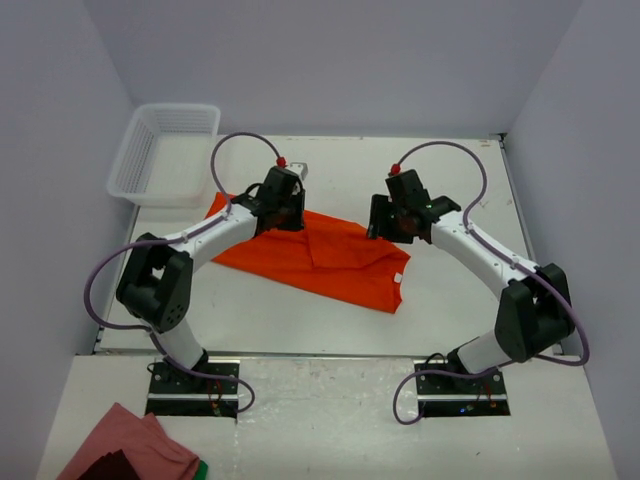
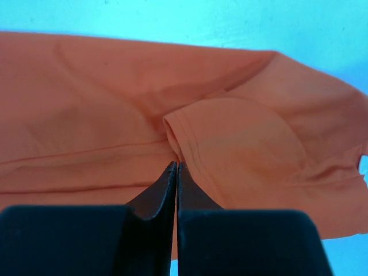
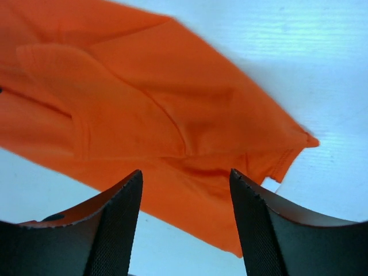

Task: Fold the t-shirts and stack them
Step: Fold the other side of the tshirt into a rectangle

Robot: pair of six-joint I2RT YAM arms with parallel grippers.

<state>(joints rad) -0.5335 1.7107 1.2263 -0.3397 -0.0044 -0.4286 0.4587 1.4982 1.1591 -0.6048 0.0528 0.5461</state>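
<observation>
White worktop (image 1: 450, 300) fills the cell, with pale walls on three sides.

1. Near edge, 7 o'clock of the top view: a pink cloth (image 1: 130, 445) lies bunched on the front ledge, clear of both arm bases. A dark patch and a green scrap show at its lower edge.

2. Centre of the worktop: the orange-red t-shirt (image 1: 340, 260) lies flat in a loose, partly folded strip. It runs from about 10 o'clock to 4 o'clock. One sleeve (image 2: 241, 144) lies doubled back over the body, hem facing up. Shallow creases cross the fabric.

3. Left pincer (image 2: 176, 167): clenched, with both fingers pressed together along their whole length. It is located at the 11 o'clock edge of the t-shirt. The tips hover well above the t-shirt. The views show no fabric caught between the tips.

4. Right pincer (image 3: 185, 172): partly open, with fingers apart and nothing between them. It is located over the 2 o'clock end of the t-shirt. The wrist view shows the garment below the gap. Contact between fingers and fabric cannot be confirmed.

5. Far left, 11 o'clock: a white mesh basket (image 1: 165, 150) stands in the corner, against the left wall. It is close to the t-shirt's far tip but apart from it.
</observation>
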